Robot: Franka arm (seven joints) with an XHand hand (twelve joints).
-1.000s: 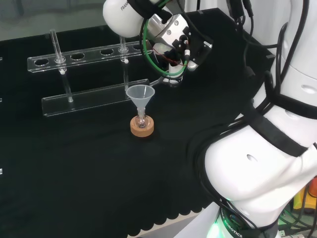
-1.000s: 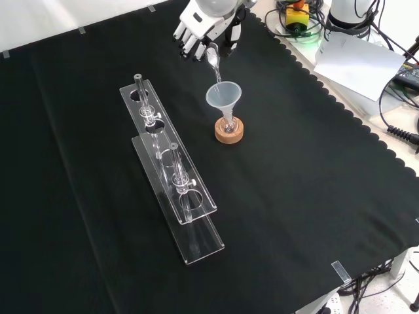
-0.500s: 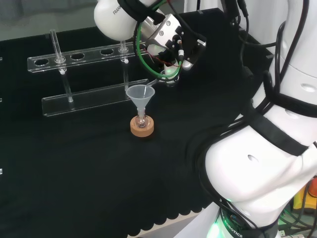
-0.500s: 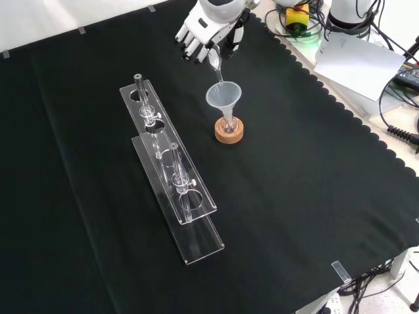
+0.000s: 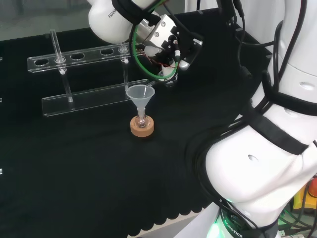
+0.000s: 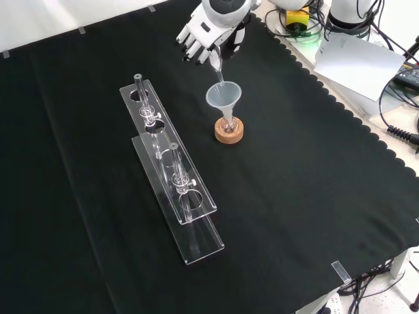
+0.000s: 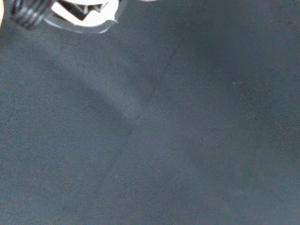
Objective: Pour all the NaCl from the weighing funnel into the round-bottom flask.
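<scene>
Cork ring (image 6: 229,131) under the round-bottom flask (image 6: 228,123) keeps it upright on the black cloth (image 6: 294,196), and a clear funnel (image 6: 224,96) in its neck widens the target. Above it the hand (image 6: 208,33) has its fingers curled round the weighing funnel (image 6: 216,62), tipped steeply with its spout over the funnel's mouth, so the salt falls inside. Whether grains are running, I can't quite make out.

The hand (image 6: 208,34) tips the weighing funnel (image 6: 215,61) over the funnel (image 6: 224,97).
</scene>
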